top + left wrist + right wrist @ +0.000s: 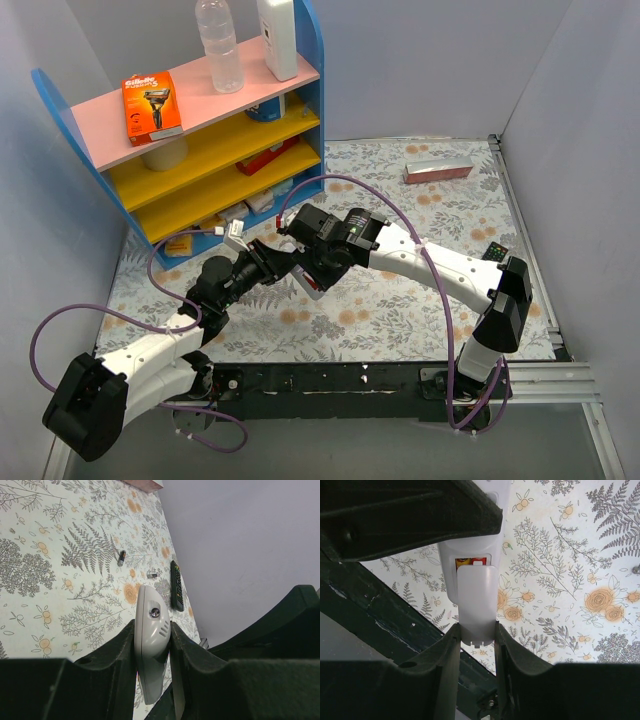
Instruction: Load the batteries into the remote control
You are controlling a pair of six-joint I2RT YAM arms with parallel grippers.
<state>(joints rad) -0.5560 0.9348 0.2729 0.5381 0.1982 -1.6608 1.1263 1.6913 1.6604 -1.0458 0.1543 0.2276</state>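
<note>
My left gripper (pixel 152 630) is shut on a white remote control (pixel 148 645) and holds it above the table, near the middle in the top view (pixel 312 284). My right gripper (pixel 477 630) is shut on the remote's white battery cover (pixel 477 600), which lies partly over the open compartment. A red and yellow battery (pixel 470 560) shows in the gap above the cover. Two loose batteries lie on the floral mat, one dark (pixel 121 557) and one smaller (pixel 152 575). Both grippers meet over the middle of the table (pixel 305 262).
A black remote (pixel 176 585) lies on the mat near the right wall (pixel 497 250). A pink box (pixel 437 170) lies at the back. A coloured shelf unit (pixel 200 140) with a bottle and a razor pack stands at the back left.
</note>
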